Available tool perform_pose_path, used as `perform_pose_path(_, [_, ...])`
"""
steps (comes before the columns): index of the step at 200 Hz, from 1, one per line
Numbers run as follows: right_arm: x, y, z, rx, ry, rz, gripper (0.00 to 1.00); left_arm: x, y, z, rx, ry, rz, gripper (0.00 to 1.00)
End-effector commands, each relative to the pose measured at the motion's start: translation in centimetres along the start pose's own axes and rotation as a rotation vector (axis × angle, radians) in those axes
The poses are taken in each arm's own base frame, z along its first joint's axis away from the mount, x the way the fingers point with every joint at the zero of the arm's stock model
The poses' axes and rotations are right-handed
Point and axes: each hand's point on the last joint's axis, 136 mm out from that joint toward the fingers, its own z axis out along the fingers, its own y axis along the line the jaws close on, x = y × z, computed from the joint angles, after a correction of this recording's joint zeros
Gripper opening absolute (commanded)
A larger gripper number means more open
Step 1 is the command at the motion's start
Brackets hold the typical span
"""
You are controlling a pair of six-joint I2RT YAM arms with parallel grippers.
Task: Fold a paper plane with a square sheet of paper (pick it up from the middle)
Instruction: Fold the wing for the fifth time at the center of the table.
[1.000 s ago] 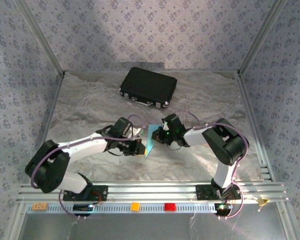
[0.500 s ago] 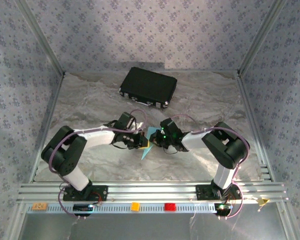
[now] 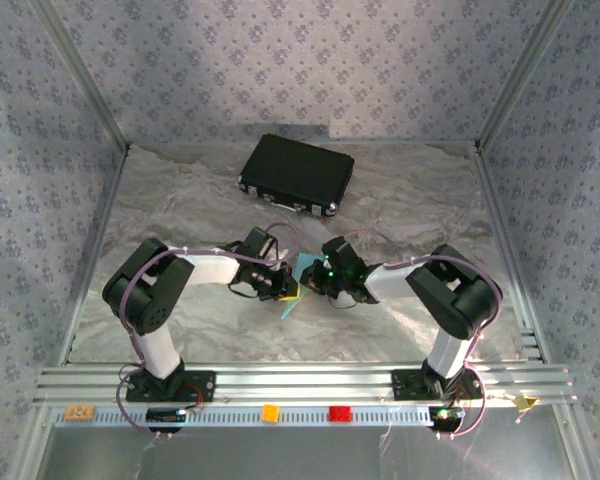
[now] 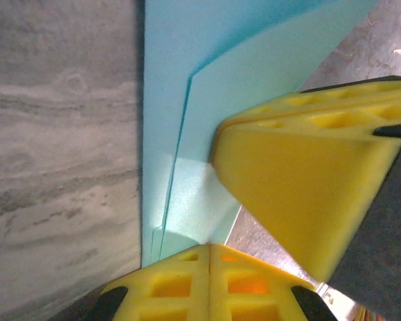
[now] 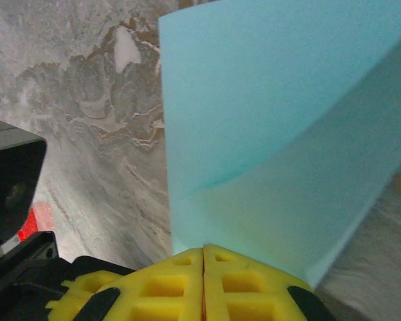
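Note:
The light blue sheet of paper point(image 3: 297, 293) stands on edge between my two grippers at the table's middle, folded into overlapping layers with a slanted crease point(image 5: 274, 134). My left gripper point(image 3: 287, 287) is shut on its lower edge point(image 4: 180, 107), the yellow fingertips point(image 4: 187, 281) pressed together. My right gripper point(image 3: 316, 280) is starting to open at the same paper from the other side, and its yellow fingers point(image 4: 301, 180) show close by in the left wrist view. I cannot tell the paper's whole outline.
A black rectangular case point(image 3: 297, 173) lies at the back centre of the grey marble-patterned table top point(image 3: 180, 200). Aluminium frame rails point(image 3: 300, 378) run along the near edge, with patterned walls on three sides. Red and yellow blocks point(image 3: 338, 413) sit on the front rail.
The left arm has folded inward, its elbow rising and swinging right. Both grippers and the paper have stayed almost in place, the left one still gripping the paper.

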Motion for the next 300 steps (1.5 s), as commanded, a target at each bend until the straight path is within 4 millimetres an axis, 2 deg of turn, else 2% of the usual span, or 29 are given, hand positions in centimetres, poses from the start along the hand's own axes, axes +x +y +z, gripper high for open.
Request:
perform_pose_path(1, [-0.9,-1.4,-1.6,0.054,-0.006,-0.026,0.10,2.7,3.7,0.9,-0.107,0.089,-0.046,0.00])
perform_pose_path(27, [-2.8,-0.6,-3.6,0.032,-0.046,-0.074,0.11,3.3,3.8,1.1,-0.085,0.108,-0.047,0.00])
perform_pose_path(46, [-3.0,0.3,-4.2,0.009,-0.028,-0.134,0.11,3.1,3.5,1.1,-0.079,0.106,-0.037,0.00])
perform_pose_path(71, [-2.3,1.6,-3.6,-0.031,0.015,-0.186,0.11,2.9,3.4,1.1,-0.077,0.107,-0.034,0.00])
perform_pose_path(101, [-1.0,2.7,-1.4,-0.038,0.078,-0.228,0.11,2.8,3.5,1.2,-0.079,0.106,-0.040,0.00])
perform_pose_path(117, [-0.5,1.9,-0.4,-0.005,0.095,-0.227,0.10,2.8,3.5,1.2,-0.081,0.106,-0.044,0.00])
perform_pose_path(135, [-0.2,-0.3,0.5,0.055,0.106,-0.193,0.10,2.8,3.6,1.2,-0.082,0.107,-0.044,0.00])
perform_pose_path(158, [-0.5,-3.0,0.7,0.079,0.099,-0.142,0.09,2.9,3.7,1.3,-0.084,0.111,-0.050,0.00])
perform_pose_path(169, [-1.0,-3.6,0.6,0.064,0.093,-0.118,0.10,3.0,3.8,1.3,-0.086,0.113,-0.054,0.00])
perform_pose_path(248, [-5.5,-5.1,-1.2,0.037,0.015,-0.056,0.10,3.3,4.1,1.6,-0.088,0.129,-0.067,0.00])
perform_pose_path(276, [-6.6,-6.0,-1.8,0.043,-0.009,-0.030,0.11,3.4,4.0,1.5,-0.084,0.131,-0.066,0.00])
perform_pose_path(300, [-7.5,-6.0,-2.5,0.033,-0.037,-0.020,0.11,3.4,4.0,1.5,-0.082,0.132,-0.066,0.00])
